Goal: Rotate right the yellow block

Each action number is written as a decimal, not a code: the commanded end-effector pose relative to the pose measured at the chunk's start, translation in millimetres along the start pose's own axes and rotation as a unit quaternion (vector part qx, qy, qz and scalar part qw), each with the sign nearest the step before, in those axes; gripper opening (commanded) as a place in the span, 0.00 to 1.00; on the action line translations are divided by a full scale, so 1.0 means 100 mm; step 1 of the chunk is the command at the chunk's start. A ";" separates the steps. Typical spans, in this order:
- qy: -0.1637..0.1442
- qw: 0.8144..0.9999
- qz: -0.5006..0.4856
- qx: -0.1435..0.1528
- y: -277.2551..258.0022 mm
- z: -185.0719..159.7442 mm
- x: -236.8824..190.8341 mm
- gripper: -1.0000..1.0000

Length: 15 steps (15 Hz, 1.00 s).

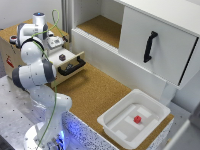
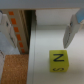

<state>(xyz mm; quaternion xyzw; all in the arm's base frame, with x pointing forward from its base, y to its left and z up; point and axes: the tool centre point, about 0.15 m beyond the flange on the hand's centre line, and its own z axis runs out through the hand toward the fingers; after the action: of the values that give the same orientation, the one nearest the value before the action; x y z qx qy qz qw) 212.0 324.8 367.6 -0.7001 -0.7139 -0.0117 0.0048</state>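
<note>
- Gripper (image 2: pixel 41 31) spread wide, holding nothing, both fingers (image 2: pixel 74 29) above the one yellow block (image 2: pixel 58 61).
- One yellow block, marked N, lies on a white surface.
- One red block (image 1: pixel 137 119) sits inside one white tray (image 1: pixel 111 126).
- One open wooden drawer (image 1: pixel 68 64).

White arm (image 1: pixel 37 75), grey joints, green cable (image 1: pixel 51 107)

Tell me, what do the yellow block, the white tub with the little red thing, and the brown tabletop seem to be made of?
Yellow block: probably painted wood or plastic; flat matte faces, a dark letter on top.
White tub: likely plastic; smooth, slightly glossy moulded walls.
Red thing: too small to tell.
Tabletop: looks like cork; speckled, matte brown grain.
</note>
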 end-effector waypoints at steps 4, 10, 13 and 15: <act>0.028 0.998 -0.047 -0.032 0.36 0.49 -0.28 1.00; 0.029 0.997 -0.063 -0.016 0.47 0.55 -0.23 0.00; 0.024 0.998 -0.061 -0.006 0.46 0.56 -0.15 0.00; 0.012 0.998 -0.060 -0.003 0.46 0.57 -0.07 0.00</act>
<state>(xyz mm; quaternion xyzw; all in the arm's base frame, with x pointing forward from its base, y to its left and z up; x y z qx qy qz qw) 254.2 302.2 318.4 -0.6611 -0.7494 -0.0354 0.0106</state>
